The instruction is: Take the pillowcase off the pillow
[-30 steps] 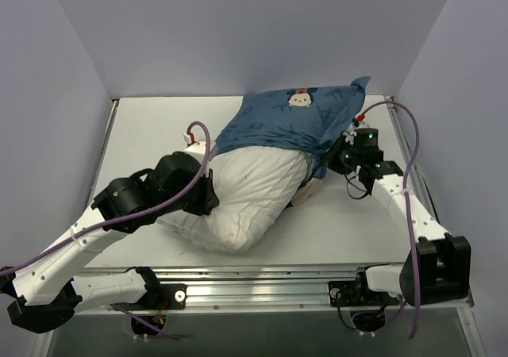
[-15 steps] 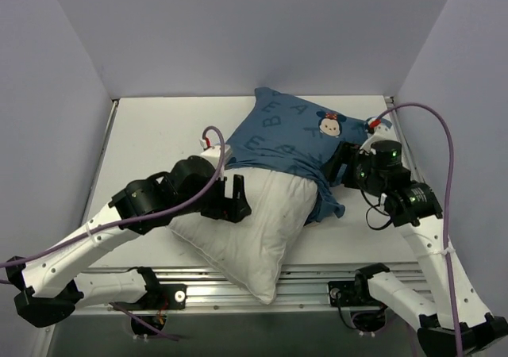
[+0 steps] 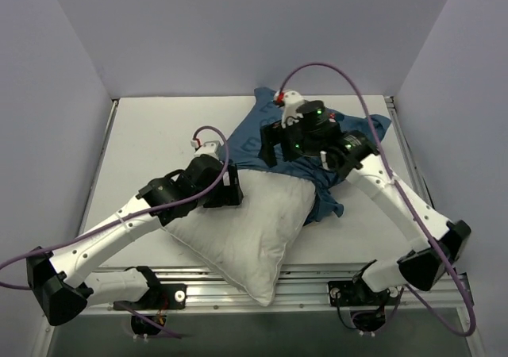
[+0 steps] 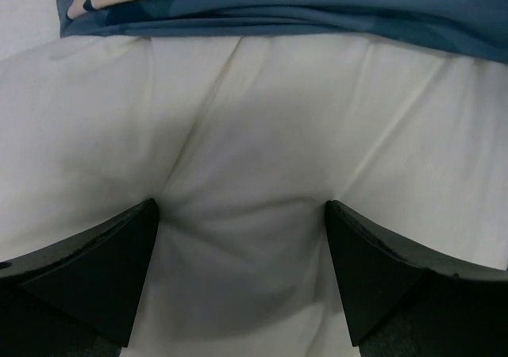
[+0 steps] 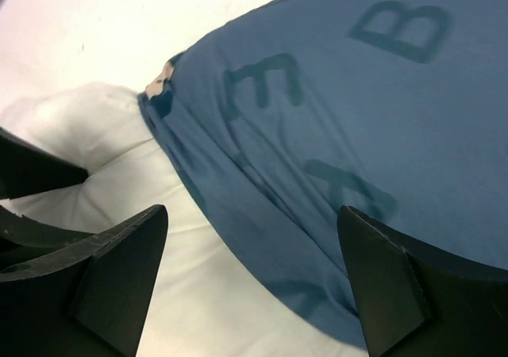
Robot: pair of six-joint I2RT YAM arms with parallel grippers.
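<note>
The pillow [image 3: 254, 222] lies aslant across the middle of the desk [image 3: 151, 135] in the overhead view. Its lower corner pokes past the desk's front edge at the bottom of the frame. Its upper end is tucked inside the pillowcase [image 3: 248, 133], which is bunched towards the upper right of the frame, so a good half of the white cushion is bare.

The left gripper [image 3: 234, 189] sits at the pillow's upper left edge, just below the hem of the blue cloth. In the left wrist view its fingers [image 4: 95, 278] are spread wide with their tips sunk into the pillow [image 4: 262, 119]. A soft bulge of white fabric rises between them, and creases run up from it. The pillowcase [image 4: 317, 8] fills the top strip of that frame (a scrap of pale print shows at its upper left).

The right arm reaches in from the right, over the blue fabric, with the right gripper [image 3: 266, 144] above the case near its hem. In the right wrist view its fingers [image 5: 119, 270] are spread apart and pinch nothing. Between and beyond them lies the pillowcase [image 5: 333, 111] with its darker letters, B and E among them, and the pillow [image 5: 103, 127] shows white at the left of the frame
</note>
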